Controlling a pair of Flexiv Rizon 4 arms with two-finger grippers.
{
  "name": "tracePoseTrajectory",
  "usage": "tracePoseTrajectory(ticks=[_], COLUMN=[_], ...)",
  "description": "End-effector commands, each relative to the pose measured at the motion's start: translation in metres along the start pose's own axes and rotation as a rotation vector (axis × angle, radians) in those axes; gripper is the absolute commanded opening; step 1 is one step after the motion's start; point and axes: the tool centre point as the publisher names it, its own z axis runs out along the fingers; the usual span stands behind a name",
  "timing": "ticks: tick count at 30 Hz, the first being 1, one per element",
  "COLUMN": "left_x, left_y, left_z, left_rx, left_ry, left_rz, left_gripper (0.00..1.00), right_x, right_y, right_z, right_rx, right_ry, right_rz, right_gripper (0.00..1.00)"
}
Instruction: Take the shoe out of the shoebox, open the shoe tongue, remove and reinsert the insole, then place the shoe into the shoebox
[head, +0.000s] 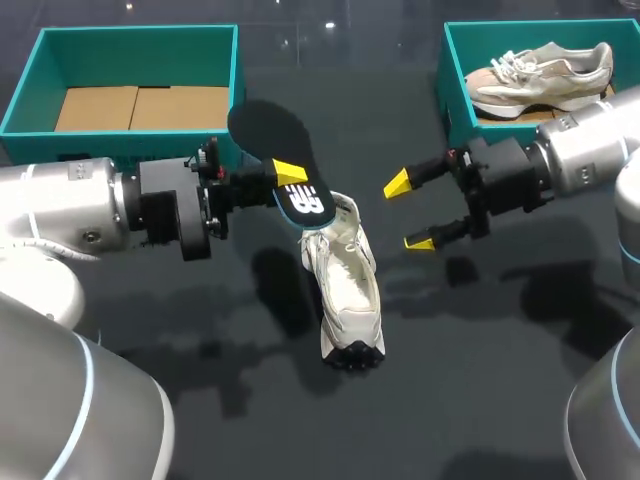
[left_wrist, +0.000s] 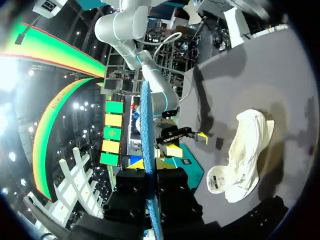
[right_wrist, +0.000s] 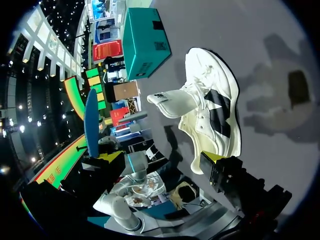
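Observation:
A white shoe (head: 347, 290) lies on the dark table, heel toward the front edge, tongue pulled up. Its black insole (head: 272, 140), blue along the edge, hangs above and behind the shoe's toe, and my left gripper (head: 289, 177) is shut on its lower end. In the left wrist view the insole (left_wrist: 146, 130) shows edge-on between the fingers, with the shoe (left_wrist: 243, 152) off to one side. To the right of the shoe my right gripper (head: 409, 213) is open and holds nothing. In the right wrist view the shoe (right_wrist: 212, 102) lies ahead of the two yellow fingertips (right_wrist: 214, 156) in sight.
A teal shoebox (head: 236, 90) with a cardboard bottom stands at the back left, just behind the insole. A second teal box (head: 447, 85) at the back right holds another pale shoe (head: 540, 75). My right arm passes close in front of that box.

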Motion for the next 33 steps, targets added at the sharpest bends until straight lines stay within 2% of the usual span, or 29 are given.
tracePoseTrajectory(ticks=[1, 6, 13, 20, 22, 23, 33], left_x=[0.001, 0.003, 0.031, 0.049, 0.050, 0.050, 0.050], left_y=[-0.003, -0.002, 0.022, 0.033, 0.034, 0.034, 0.034], left_z=[0.007, 0.011, 0.018, 0.021, 0.024, 0.024, 0.024], left_rx=[-0.044, -0.029, -0.019, -0.001, 0.006, 0.006, 0.006], left_ry=[-0.001, 0.009, 0.019, -0.001, -0.003, -0.003, -0.003], left_rz=[0.084, 0.099, 0.118, 0.080, 0.071, 0.071, 0.071], left_gripper=[0.00, 0.00, 0.00, 0.00, 0.00, 0.00, 0.00], right_x=[0.000, 0.000, 0.007, 0.016, 0.020, 0.022, 0.022], right_y=[0.000, 0.000, 0.016, 0.026, 0.028, 0.028, 0.028], right_z=[0.002, 0.002, 0.010, 0.018, 0.022, 0.023, 0.023], right_rx=[-0.001, -0.001, -0.034, -0.077, -0.101, -0.141, -0.141], right_ry=[-0.002, -0.002, 0.060, 0.117, 0.136, 0.131, 0.131], right_rz=[0.000, 0.000, -0.027, -0.110, -0.151, -0.183, -0.183], right_gripper=[1.00, 1.00, 1.00, 1.00, 1.00, 1.00, 1.00])
